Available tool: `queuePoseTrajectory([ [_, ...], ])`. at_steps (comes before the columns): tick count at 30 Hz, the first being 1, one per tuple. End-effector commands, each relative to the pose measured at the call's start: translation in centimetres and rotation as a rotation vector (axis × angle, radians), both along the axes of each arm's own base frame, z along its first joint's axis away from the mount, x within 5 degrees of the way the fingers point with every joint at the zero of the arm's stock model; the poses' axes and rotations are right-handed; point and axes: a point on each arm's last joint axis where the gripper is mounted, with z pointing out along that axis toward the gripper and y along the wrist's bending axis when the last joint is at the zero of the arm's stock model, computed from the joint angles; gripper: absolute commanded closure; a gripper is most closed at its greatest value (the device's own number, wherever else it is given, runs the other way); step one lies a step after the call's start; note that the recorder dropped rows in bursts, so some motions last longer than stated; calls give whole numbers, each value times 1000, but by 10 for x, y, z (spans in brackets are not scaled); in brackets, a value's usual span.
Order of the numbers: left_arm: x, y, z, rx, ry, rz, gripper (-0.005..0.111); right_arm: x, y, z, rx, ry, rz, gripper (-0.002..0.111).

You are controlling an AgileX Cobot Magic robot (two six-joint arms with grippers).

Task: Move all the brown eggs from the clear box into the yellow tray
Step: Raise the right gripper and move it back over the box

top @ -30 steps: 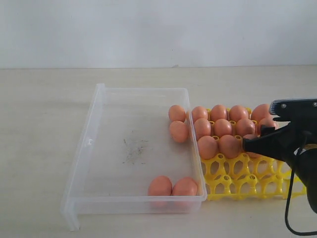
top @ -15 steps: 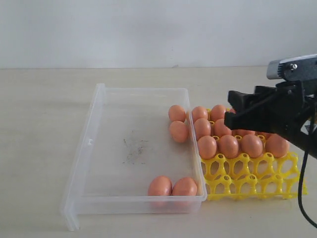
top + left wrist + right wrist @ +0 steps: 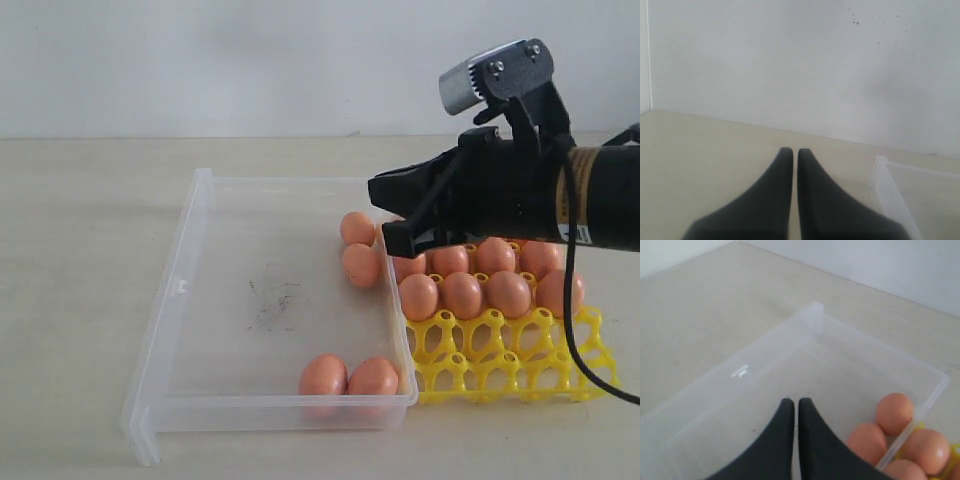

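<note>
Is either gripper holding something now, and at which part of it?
Nothing is held. The right gripper and the left gripper are both shut and empty.

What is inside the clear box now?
The clear box holds four brown eggs: two by its right wall, two at the near right corner, plus dark smudges. The right gripper hides its far right corner.

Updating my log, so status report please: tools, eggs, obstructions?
Left tool and right tool shut, empty; right above clear box. Four brown eggs in box, rest in yellow tray. Tray's front rows free, nothing blocking.
</note>
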Motion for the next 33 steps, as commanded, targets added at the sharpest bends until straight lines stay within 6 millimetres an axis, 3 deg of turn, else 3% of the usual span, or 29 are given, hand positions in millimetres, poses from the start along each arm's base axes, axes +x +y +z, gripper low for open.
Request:
queuePoseTrajectory([
  [1,0,0,-1,-17,-4,-2,103,9,-6,7,-75,9,-87,108],
  [8,0,0,-1,-17,-4,-2,103,15,-6,16,-88,14,-118,108],
  [13,0,0,-1,-17,-4,-2,103,29,-18,26,-166,-40,-275,108],
  [19,0,0,-1,-17,-4,-2,103,41,-51,51,-347,-153,-603,108],
  [24,0,0,-1,-17,-4,-2,103,30,-83,68,-509,-208,-857,108],
  [28,0,0,-1,-17,-4,-2,103,25,-82,73,-494,-209,-817,108],
  [33,0,0,-1,-17,-4,-2,103,22,-63,66,-330,-91,-659,108],
])
